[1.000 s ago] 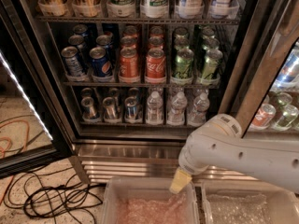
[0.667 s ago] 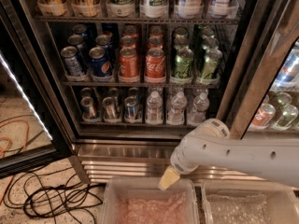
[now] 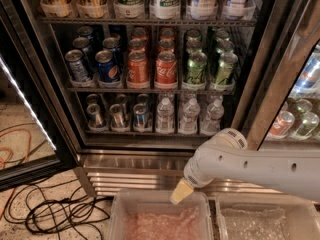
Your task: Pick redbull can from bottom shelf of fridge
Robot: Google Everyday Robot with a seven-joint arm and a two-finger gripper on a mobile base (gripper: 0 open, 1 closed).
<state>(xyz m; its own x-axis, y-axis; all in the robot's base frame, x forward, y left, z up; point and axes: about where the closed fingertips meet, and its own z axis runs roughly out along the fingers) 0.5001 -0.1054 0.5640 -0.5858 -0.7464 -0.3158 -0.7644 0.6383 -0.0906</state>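
Nearest, the end effector [image 3: 181, 191] hangs low over a clear plastic bin [image 3: 118, 200] before the fridge [image 3: 145, 161], probably held down there so it can enter level under the low rack, though whether it is released or clenched I cannot tell. Beyond it, past black cables [image 3: 55, 214] on the speckled floor [image 3: 20, 134], the bottom shelf [image 3: 150, 133] lies exposed, and the redbull can [image 3: 117, 116] stands upright at its left among others alike, beside the water bottles [image 3: 189, 115].

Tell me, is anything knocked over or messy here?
Only the black cables tangled on the floor. The redbull cans and water bottles stand upright on the bottom shelf. The gripper hangs before the base grille.
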